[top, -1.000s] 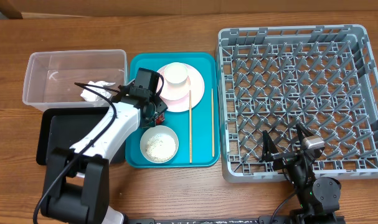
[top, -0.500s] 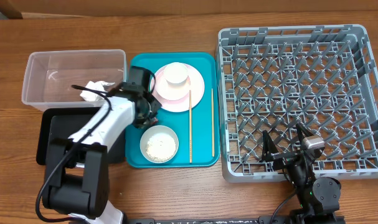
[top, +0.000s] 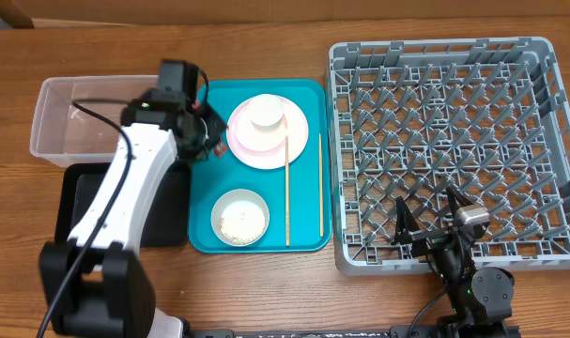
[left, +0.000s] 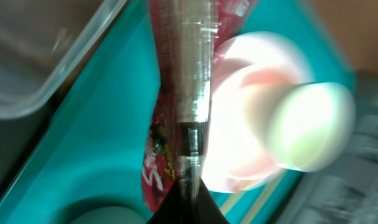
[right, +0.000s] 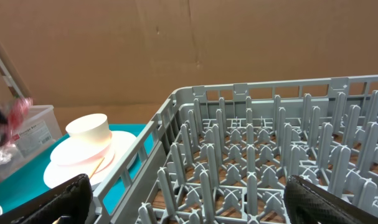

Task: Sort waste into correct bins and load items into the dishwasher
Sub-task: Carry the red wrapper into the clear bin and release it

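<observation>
The left gripper (top: 206,133) is clamped on a crinkled red plastic wrapper (left: 152,169), held over the left edge of the teal plastic tray (top: 308,237), between the clear plastic bin (top: 52,143) and the pink plate (top: 299,133) carrying a white cup (top: 265,112). The right gripper (top: 433,225) rests with fingers spread wide at the near edge of the grey dishwasher rack (top: 454,141).

We see a crumpled red wrapper (left: 156,168) pinched in the left tool (top: 209,134), the cup (top: 265,113) on its plate (top: 289,141) just right of it, the clear bin (top: 69,117) just left.
</observation>
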Motion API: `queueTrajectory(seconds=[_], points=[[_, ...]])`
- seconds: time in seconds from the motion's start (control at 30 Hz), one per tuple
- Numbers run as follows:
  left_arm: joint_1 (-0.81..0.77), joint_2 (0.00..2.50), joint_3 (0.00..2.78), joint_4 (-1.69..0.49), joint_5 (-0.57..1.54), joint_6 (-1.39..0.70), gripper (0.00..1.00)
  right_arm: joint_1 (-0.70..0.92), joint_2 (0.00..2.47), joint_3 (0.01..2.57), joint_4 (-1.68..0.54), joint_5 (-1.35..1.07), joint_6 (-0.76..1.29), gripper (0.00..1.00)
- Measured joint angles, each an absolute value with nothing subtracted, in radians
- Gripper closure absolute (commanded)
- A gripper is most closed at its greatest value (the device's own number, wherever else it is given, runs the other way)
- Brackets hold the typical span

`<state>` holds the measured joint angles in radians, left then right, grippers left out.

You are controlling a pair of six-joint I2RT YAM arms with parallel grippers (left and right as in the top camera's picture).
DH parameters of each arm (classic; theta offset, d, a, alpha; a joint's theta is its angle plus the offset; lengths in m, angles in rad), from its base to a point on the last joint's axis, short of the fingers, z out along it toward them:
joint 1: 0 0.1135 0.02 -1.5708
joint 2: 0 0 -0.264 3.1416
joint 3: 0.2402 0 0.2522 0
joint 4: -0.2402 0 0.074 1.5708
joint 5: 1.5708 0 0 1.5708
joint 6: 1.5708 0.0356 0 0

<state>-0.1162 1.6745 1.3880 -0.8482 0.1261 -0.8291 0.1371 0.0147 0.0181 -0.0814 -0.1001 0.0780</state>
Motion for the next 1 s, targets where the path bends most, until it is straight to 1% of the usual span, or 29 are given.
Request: queueTrajectory(seconds=[0.1,0.3,0.5,0.73,0.83,0.87,1.0], points=[[-0.113,1.617,1.437,-0.839,0.115,-0.818,0.96,0.137,0.015,0.018,-0.082,-0.100,0.078,0.00],[-0.078,1.568,1.462,-0.842,0.009,-0.794,0.96,0.137,0.015,0.018,-0.082,-0.100,0.078,0.00],[-0.007,1.612,1.462,-0.844,-0.107,-0.767,0.96,0.137,0.015,0.018,-0.081,-0.100,0.078,0.00],[0.065,1.772,1.462,-0.787,-0.136,-0.760,0.96,0.137,0.015,0.018,-0.082,-0.100,0.078,0.00],[0.089,1.843,1.462,-0.783,-0.133,-0.799,0.90,0.137,0.015,0.018,-0.082,-0.100,0.078,0.00],[0.098,1.866,1.462,-0.782,-0.127,-0.818,0.89,0.137,0.015,0.018,-0.082,-0.100,0.078,0.00],[0.129,1.911,1.461,-0.754,-0.060,-0.867,0.82,0.137,0.015,0.018,-0.082,-0.100,0.078,0.00]])
